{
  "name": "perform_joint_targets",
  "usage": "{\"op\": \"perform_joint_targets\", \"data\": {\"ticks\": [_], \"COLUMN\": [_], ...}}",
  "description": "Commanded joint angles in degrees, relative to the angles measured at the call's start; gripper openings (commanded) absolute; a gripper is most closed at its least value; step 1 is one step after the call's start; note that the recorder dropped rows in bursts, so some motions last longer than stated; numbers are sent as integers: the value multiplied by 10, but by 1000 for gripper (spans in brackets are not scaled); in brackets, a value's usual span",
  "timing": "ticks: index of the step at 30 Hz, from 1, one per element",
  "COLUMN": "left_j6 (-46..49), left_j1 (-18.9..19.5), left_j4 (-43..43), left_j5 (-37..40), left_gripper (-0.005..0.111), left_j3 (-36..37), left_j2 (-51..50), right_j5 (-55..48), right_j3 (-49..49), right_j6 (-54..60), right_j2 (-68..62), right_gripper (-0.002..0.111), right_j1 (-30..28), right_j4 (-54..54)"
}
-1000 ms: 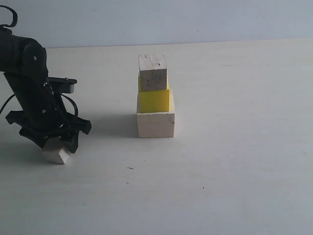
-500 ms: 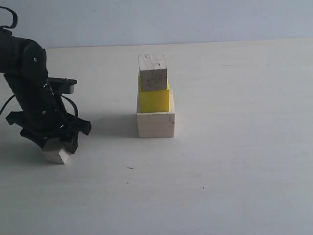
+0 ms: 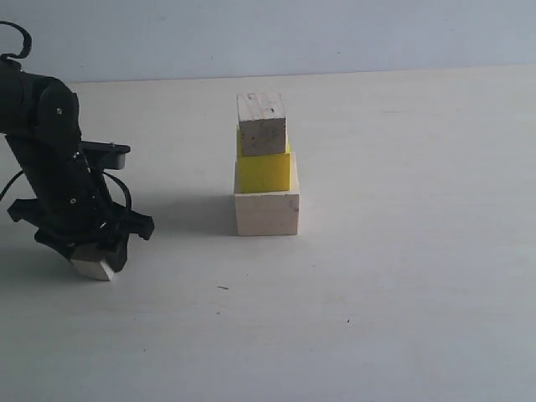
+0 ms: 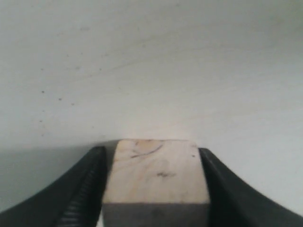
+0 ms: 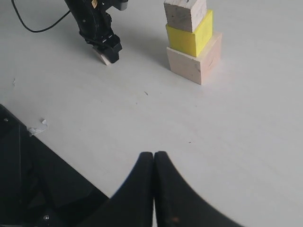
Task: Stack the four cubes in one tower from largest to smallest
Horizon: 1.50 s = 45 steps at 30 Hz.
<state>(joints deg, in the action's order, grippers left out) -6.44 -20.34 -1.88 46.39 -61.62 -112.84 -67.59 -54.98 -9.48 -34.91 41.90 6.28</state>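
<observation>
Three cubes stand as a tower mid-table: a large pale wood cube [image 3: 266, 213] at the base, a yellow cube [image 3: 265, 172] on it, and a speckled medium wood cube [image 3: 262, 126] on top, turned slightly. The small wood cube [image 3: 94, 268] rests on the table to the left, well apart from the tower. My left gripper [image 3: 88, 254] is down over it with a finger on either side. In the left wrist view the small cube [image 4: 156, 175] nearly fills the jaws; one finger touches it and a thin gap shows at the other. My right gripper [image 5: 154, 155] is shut and empty, hovering near the table's front.
The pale table [image 3: 402, 293] carries only these cubes. A black cable [image 5: 38, 26] trails behind the left arm. A small white scrap [image 5: 37, 127] lies on the table beside the dark frame along the table's edge [image 5: 28, 189].
The left gripper's fingers have narrowed around the small cube and the arm has shifted slightly left. The cube stays on the table and the tower is unchanged.
</observation>
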Motion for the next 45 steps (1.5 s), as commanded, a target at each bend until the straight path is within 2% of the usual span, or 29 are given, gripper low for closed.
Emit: {"op": "perform_joint_targets", "data": {"ticks": [1, 2, 3, 4, 7, 11, 16, 18, 21, 23, 26, 30, 32, 36, 45], "left_j6": [2, 4, 4, 4, 24, 55, 131, 178, 318, 454, 654, 863, 939, 1028, 1046], "left_j1": [-3, -3, -3, -3, -3, -3, -3, 1, 21, 42, 73, 99, 100, 100, 94], "left_j4": [3, 3, 3, 3, 3, 3, -11, -47, -189, -336, -561, -751, -803, -880, -899], "left_j5": [-3, -3, -3, -1, 8, 0, -59, -94, -129, -122, -61, 59, 88, 126, 199], "left_gripper": [24, 18, 4, 0, 0, 0, 0, 0, 0, 0, 0, 0, 0, 0, 0], "left_j3": [3, 3, 3, 3, 3, -2, -3, -3, -3, -4, -5, -5, -5, -5, -5], "left_j2": [2, 2, 2, 2, 14, 83, 217, 255, 302, 317, 318, 301, 290, 273, 241], "right_j5": [1, 1, 1, 1, 1, 1, 1, 2, 2, 2, 2, 2, 2, 2, 4], "right_j3": [3, 3, 3, 3, 3, 3, 3, 3, 3, 3, 3, 3, 3, 3, 3], "right_j6": [3, 3, 3, 3, 3, 3, 4, 4, 4, 4, 5, 5, 5, 5, 20], "right_j2": [2, 2, 2, 2, 2, 2, 2, 2, 2, 2, 2, 2, 2, 2, 2], "right_gripper": [0, 0, 0, 0, 0, 0, 0, 0, 0, 0, 0, 0, 0, 0, 0], "right_j1": [1, 1, 1, 1, 1, 1, 1, 1, 1, 1, 1, 1, 1, 1, 1], "right_j4": [-3, -3, -3, -3, -3, -3, -3, -3, -3, -3, -3, -3, -3, -3, -3]}}
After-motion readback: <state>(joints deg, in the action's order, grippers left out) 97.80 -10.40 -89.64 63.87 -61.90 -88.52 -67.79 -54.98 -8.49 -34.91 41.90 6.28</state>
